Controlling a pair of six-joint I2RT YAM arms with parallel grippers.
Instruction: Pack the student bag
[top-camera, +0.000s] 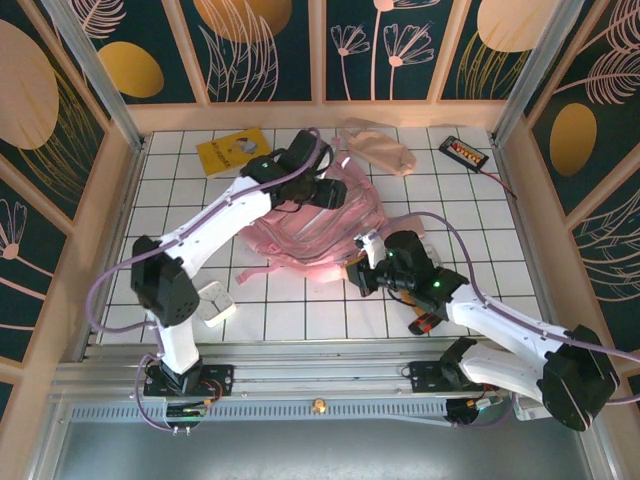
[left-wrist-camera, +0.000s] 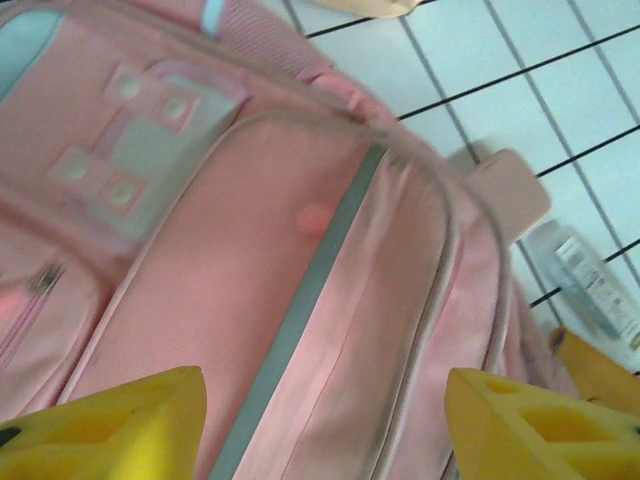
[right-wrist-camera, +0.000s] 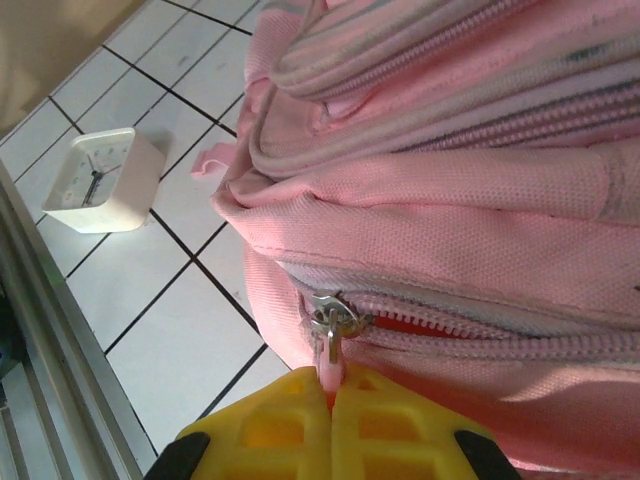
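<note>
Top view: the student bag (top-camera: 300, 235) lies flat mid-frame on the table (top-camera: 470, 215). Its long axis looks to run lower left to upper right, with straps trailing lower left; which end is the top is hard to call under the arms. The left gripper (top-camera: 326, 192) hangs over its upper part and the right gripper (top-camera: 355, 270) sits at its lower right edge. Left wrist view: the yellow fingers (left-wrist-camera: 110, 425) are spread wide over the bag's front, gripping nothing. Right wrist view: the fingers are pinched tight on the zipper pull (right-wrist-camera: 327, 350), with the clock (right-wrist-camera: 100, 180) upper left. Likely trouble: nothing pins the bag, so a tug could drag it instead of running the zip, or the little tab could slip out.
</note>
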